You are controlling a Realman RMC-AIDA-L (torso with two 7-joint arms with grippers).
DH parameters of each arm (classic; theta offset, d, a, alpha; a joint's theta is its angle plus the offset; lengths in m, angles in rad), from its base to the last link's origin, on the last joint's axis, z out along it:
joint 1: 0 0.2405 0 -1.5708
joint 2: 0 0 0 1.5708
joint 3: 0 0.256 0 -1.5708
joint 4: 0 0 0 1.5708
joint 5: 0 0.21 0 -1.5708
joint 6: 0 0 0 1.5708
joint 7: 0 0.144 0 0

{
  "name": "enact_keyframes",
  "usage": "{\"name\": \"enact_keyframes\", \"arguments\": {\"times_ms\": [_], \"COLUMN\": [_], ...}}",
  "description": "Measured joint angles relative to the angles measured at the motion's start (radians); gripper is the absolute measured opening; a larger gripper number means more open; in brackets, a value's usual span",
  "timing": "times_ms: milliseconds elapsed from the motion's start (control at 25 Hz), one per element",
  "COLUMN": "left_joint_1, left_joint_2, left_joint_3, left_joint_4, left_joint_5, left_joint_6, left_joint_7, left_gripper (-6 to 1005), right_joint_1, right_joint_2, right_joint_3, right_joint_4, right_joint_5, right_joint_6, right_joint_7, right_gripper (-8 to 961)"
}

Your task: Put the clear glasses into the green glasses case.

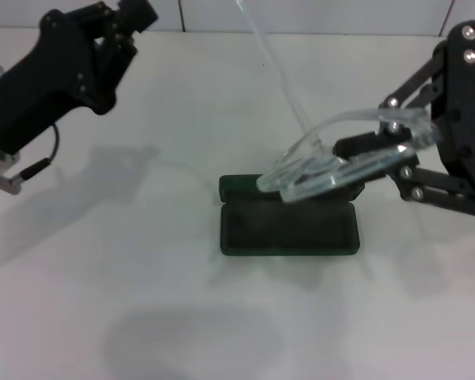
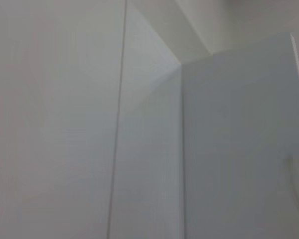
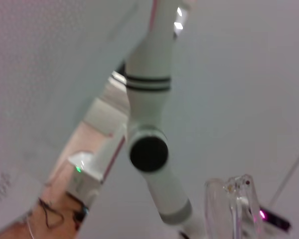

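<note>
The green glasses case (image 1: 289,229) lies open on the white table at the centre of the head view, dark lining up, with its lid (image 1: 239,186) folded out on the far side. Just above its far right part hang the clear glasses (image 1: 313,170), tilted, with one clear temple arm (image 1: 279,67) sticking up. My right gripper (image 1: 380,142) reaches in from the right and is shut on the glasses' right end. The left gripper (image 1: 127,24) is held high at the far left, away from the case.
White table surface (image 1: 103,261) surrounds the case on all sides. A white wall runs along the back edge. The left wrist view shows only white panels. In the right wrist view a white robot arm (image 3: 149,149) is seen from below.
</note>
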Motion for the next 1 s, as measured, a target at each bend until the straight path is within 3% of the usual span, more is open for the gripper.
{"name": "enact_keyframes", "arguments": {"times_ms": [480, 1000], "left_joint_1": [-0.039, -0.076], "left_joint_2": [-0.026, -0.032], "left_joint_3": [0.062, 0.120], "left_joint_4": [0.006, 0.006], "left_joint_5": [0.041, 0.009], "left_joint_6": [0.036, 0.115], "left_joint_7": [-0.018, -0.048], "left_gripper": [21, 21], "right_joint_1": [0.009, 0.041], "right_joint_2": [0.001, -0.003], "right_joint_3": [-0.006, -0.015], "right_joint_4": [0.061, 0.204], "right_joint_5": [0.089, 0.096], "right_joint_6": [-0.056, -0.064], "right_joint_7": [-0.021, -0.077], "right_gripper": [62, 62]}}
